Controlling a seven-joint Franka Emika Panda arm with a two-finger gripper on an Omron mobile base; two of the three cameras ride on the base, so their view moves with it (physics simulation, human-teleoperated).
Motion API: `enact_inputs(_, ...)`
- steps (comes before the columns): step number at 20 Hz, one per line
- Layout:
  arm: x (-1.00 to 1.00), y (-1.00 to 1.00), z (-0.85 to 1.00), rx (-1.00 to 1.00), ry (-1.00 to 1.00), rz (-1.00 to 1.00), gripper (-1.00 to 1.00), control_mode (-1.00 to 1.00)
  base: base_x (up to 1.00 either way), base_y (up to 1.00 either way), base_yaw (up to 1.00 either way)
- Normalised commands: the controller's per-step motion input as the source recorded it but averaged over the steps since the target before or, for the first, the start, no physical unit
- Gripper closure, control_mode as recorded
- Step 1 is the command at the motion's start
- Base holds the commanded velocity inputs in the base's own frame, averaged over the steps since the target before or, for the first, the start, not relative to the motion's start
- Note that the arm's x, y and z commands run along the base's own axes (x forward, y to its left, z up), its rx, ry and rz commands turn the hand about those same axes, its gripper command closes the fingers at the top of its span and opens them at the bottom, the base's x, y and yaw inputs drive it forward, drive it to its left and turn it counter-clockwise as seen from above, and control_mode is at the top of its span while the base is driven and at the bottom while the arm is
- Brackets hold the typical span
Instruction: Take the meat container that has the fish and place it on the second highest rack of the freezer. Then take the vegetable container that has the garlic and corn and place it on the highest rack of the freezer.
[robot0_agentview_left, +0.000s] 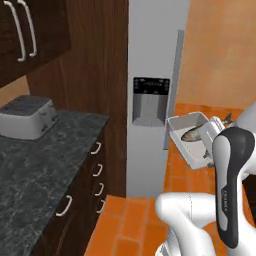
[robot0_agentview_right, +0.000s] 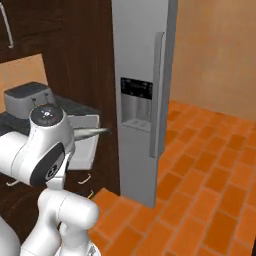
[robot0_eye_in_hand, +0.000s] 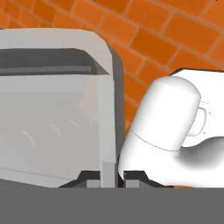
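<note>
Pinching only one wall of the tilted meat container (robot0_agentview_left: 192, 142), the claw (robot0_eye_in_hand: 110, 177) was judged liable to spill the fish (robot0_agentview_left: 197, 134) before the open freezer (robot0_agentview_left: 150, 90).

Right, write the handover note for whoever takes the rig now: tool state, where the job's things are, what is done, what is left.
Tool: shut on the wall of the meat container, which it holds tilted in the air above the brick floor.
Fish: lying in that container.
Freezer: dispenser door swung open, its outer face towards the robot, so the racks are hidden. It stands ahead and to the left of the held container.
Done: fish container picked up.
Left: set this container on the second highest rack, then fetch the corn and garlic container and put it on the highest rack.
</note>
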Motion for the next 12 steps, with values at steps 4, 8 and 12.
enact_inputs(4,0.00,0.00,0.00,0.00,0.00,0.00,1.00,1.00,0.09,-0.47,-0.76)
enact_inputs(8,0.00,0.00,0.00,0.00,0.00,0.00,1.00,1.00,0.37,-0.64,-0.64)
enact_inputs(12,0.00,0.00,0.00,0.00,0.00,0.00,1.00,1.00,0.80,-0.77,-0.42)
